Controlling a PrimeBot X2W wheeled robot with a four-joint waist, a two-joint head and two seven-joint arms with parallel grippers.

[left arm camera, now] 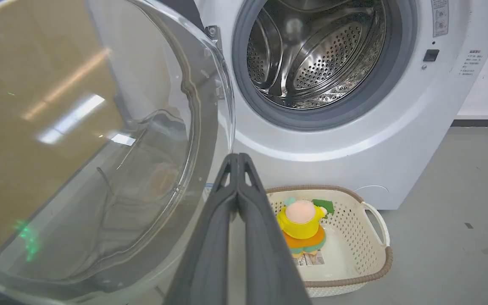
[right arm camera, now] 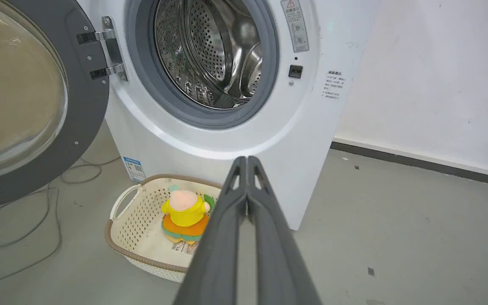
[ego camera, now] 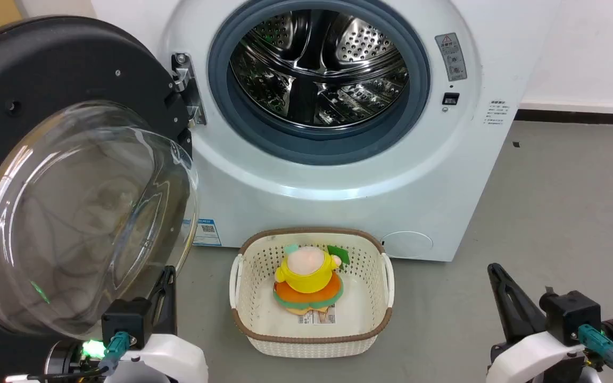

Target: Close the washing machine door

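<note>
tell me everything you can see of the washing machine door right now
The washing machine door is a large round black plastic frame around a bulging clear glass bowl with light reflections. It stands swung wide open, left of the drum opening, held to the white washing machine by a metal hinge at its right edge. The left gripper, shut, sits close beside the glass; contact is unclear.

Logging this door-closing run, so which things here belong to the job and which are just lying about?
For the job: washing machine door, open; washing machine; left claw, shut, near the door.
Lying about: cream basket; plush toy inside it.
</note>
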